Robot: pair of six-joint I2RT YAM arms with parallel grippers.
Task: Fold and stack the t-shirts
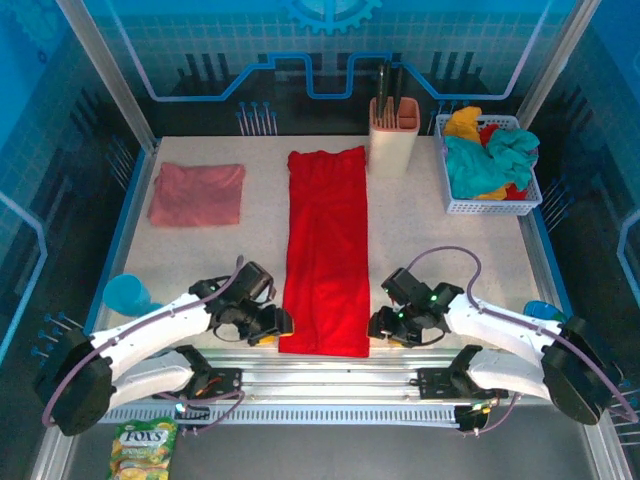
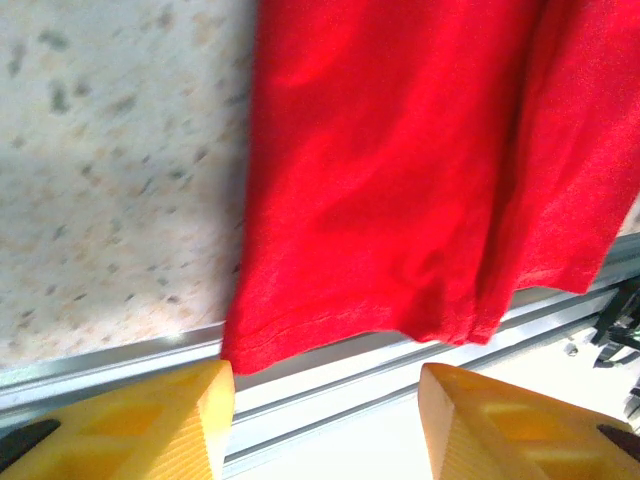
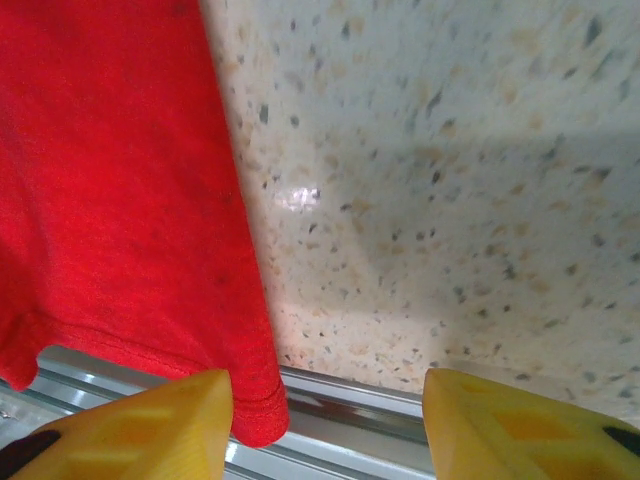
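One pink shirt (image 1: 197, 194) overhead — close-up, red shirt (image 2: 400, 170)

Obscured and cropped items: findings.
Left wrist view: the red t-shirt (image 2: 400, 170) runs off at 12 and 3 o'clock; both fingers (image 2: 150, 420) of the left gripper (image 2: 325, 425) are cropped at 6 o'clock. Right wrist view: the shirt exits at 9 and 12 o'clock; fingers (image 3: 150, 425) of the right gripper (image 3: 328, 405) are cropped at 6. Overhead: garments (image 1: 480, 165) in the basket (image 1: 490, 207) are tangled, single pieces indistinguishable; dark tools (image 1: 385, 82) in the holder (image 1: 393, 130) too small to identify; sweets packet (image 1: 143, 448) cut at 6 o'clock.
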